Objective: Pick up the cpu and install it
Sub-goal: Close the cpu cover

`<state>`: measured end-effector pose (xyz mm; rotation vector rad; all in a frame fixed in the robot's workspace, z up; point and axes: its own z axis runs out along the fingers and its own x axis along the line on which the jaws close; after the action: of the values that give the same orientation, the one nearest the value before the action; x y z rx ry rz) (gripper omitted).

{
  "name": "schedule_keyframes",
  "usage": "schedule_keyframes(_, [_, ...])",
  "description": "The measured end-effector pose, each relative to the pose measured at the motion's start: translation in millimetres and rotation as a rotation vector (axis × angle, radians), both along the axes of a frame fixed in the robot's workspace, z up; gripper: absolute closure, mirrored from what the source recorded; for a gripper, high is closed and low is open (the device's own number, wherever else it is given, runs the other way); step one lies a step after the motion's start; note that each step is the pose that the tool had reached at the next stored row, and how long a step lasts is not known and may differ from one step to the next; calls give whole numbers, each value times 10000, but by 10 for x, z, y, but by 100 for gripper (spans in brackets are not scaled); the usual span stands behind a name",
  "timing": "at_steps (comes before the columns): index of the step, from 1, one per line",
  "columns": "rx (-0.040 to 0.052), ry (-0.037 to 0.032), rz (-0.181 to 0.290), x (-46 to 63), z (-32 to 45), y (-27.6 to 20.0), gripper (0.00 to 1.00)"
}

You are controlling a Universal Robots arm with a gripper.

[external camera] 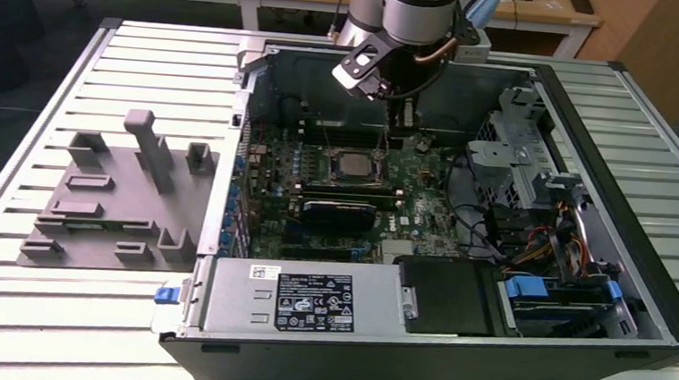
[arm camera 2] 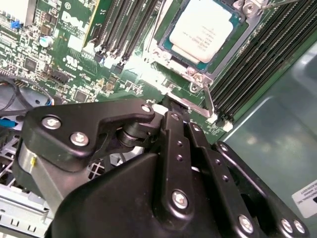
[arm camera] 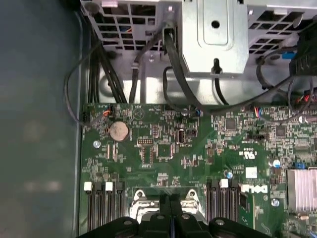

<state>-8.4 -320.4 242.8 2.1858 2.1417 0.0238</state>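
Observation:
The cpu [external camera: 351, 164] [arm camera 2: 205, 27], a flat square chip with a shiny silver top, lies in its black socket frame [arm camera 2: 237, 47] on the green motherboard [external camera: 417, 191] inside the open computer case. My gripper [external camera: 404, 127] [arm camera 2: 173, 111] [arm camera: 171, 201] hangs over the board just beyond the socket, toward the case's back wall, with nothing between its fingers. They are pressed together, shut. In the second wrist view the fingertips sit next to the socket's thin metal lever [arm camera 2: 208, 101]; whether they touch it is unclear.
Grey plastic fixture blocks [external camera: 112, 201] stand on the slatted table at the exterior view's left. The power supply [external camera: 296, 299] fills the case's near side. A drive cage [external camera: 522, 140] and loose cables [external camera: 528, 235] crowd the exterior view's right. Memory slots [arm camera 2: 257, 59] flank the socket.

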Motion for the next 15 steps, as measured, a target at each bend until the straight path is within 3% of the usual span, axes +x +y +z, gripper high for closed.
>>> schedule_keyframes(15, [23,0,1,-45,-16,0,89])
